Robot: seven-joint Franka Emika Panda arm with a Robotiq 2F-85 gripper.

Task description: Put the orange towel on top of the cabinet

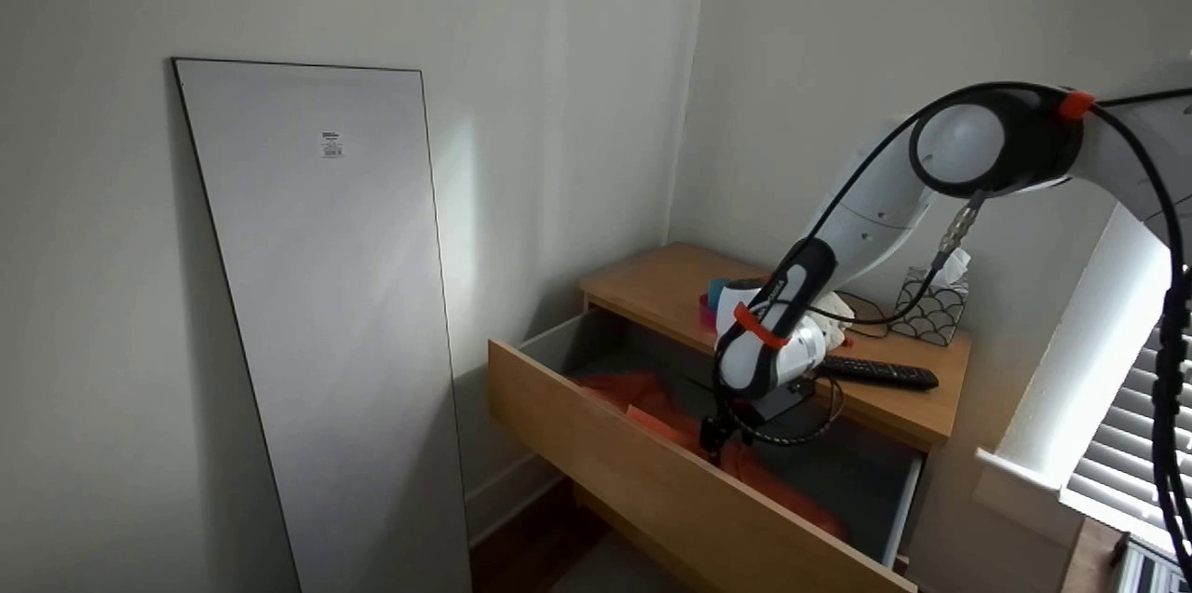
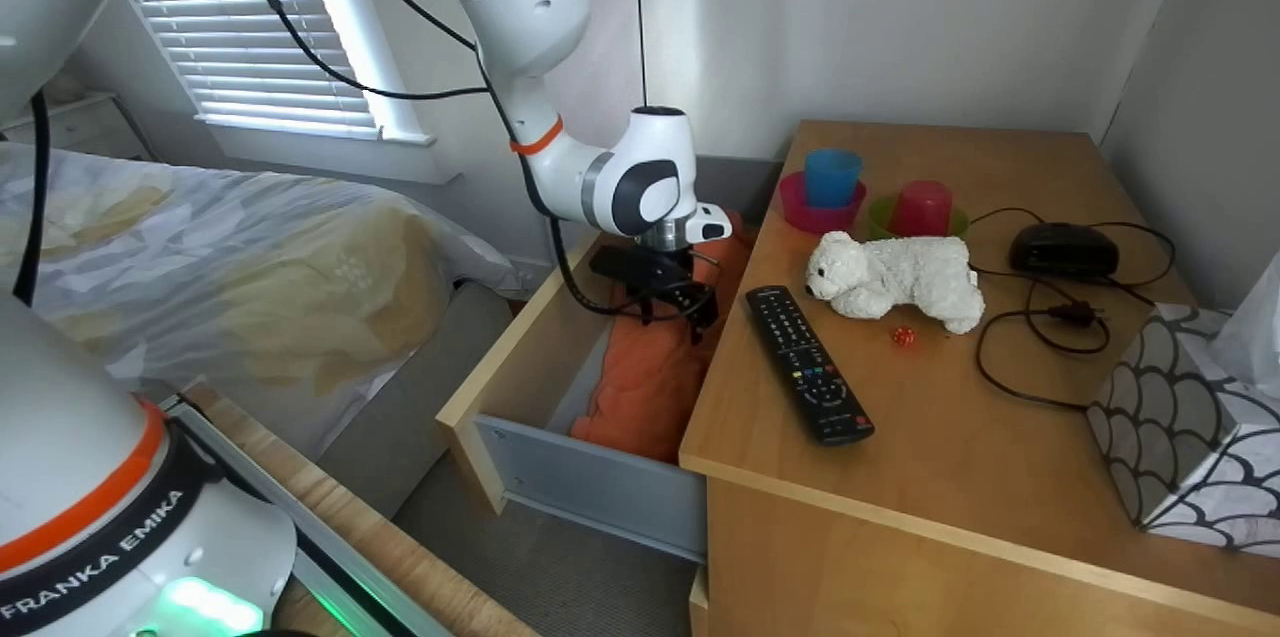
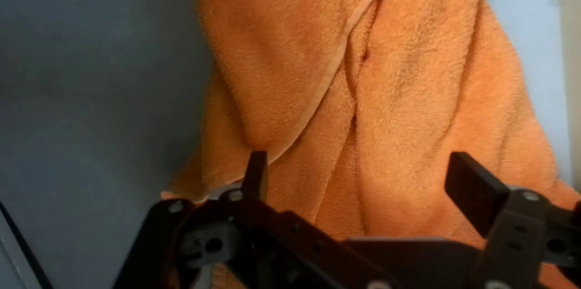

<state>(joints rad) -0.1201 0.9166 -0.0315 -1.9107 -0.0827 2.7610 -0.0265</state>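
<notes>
The orange towel (image 3: 408,98) lies folded and rumpled in the open drawer of the wooden cabinet. It also shows in both exterior views (image 1: 643,388) (image 2: 645,382), partly hidden by the drawer front and my gripper. My gripper (image 3: 358,159) points down into the drawer with its fingers wide apart. Towel folds lie below and between the fingers, and nothing is pinched. In both exterior views the gripper (image 1: 715,439) (image 2: 690,312) is low over the towel; whether the fingertips touch it I cannot tell. The cabinet top (image 2: 950,437) (image 1: 643,272) stands beside and above the drawer.
The drawer front (image 1: 605,453) and drawer side (image 2: 600,477) rise around the towel. On the cabinet top are a black remote (image 2: 810,367), a white plush toy (image 2: 895,282), a blue cup (image 2: 832,179), a red cup (image 2: 922,209), a black cabled device (image 2: 1063,250) and a tissue box (image 2: 1180,427).
</notes>
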